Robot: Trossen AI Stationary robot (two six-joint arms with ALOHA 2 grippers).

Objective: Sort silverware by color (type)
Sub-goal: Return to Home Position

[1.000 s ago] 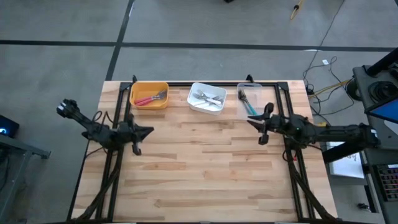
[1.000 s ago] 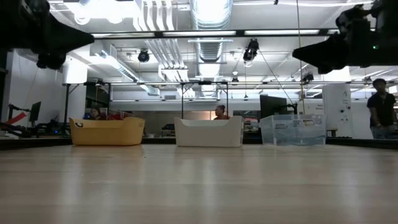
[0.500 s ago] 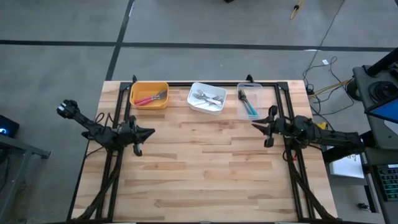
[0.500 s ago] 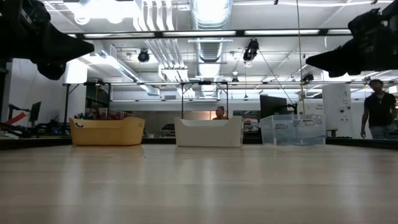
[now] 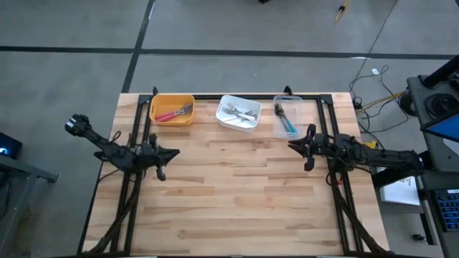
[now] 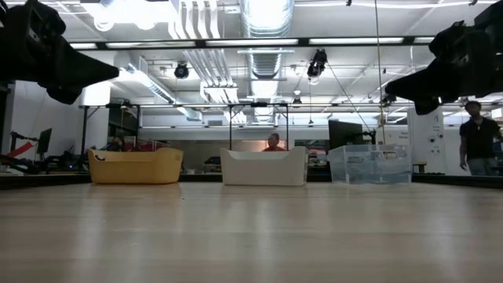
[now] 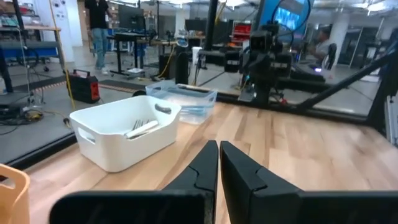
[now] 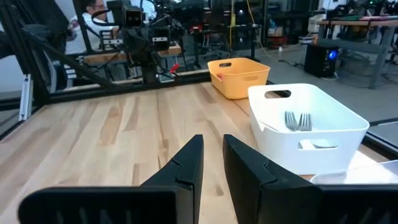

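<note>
With 12 o'clock at the far edge of the table (image 5: 237,193) as seen from above, three bins stand in a row along that edge. The orange bin (image 5: 154,107) at 11 o'clock holds the red-handled forks (image 5: 171,114). The white bin (image 5: 231,99) at 12 o'clock holds the white-handled forks (image 5: 240,112), and the right wrist view shows their metal heads leaning on the inner wall. The clear bin (image 5: 297,109) at 1 o'clock holds the teal-handled forks (image 5: 287,122). No fork lies on the bare wood.

The left end effector (image 5: 174,152) hangs above the table at 9 o'clock, pointing toward 3 o'clock, clenched with its fingers (image 7: 202,168) almost touching and nothing between them. The right end effector (image 5: 291,144) hangs at 3 o'clock, just beside the clear bin, pointing toward 9 o'clock. Its fingers (image 8: 186,165) are a narrow gap apart, nearly closed and empty. In the low view both are raised well clear of the table.
</note>
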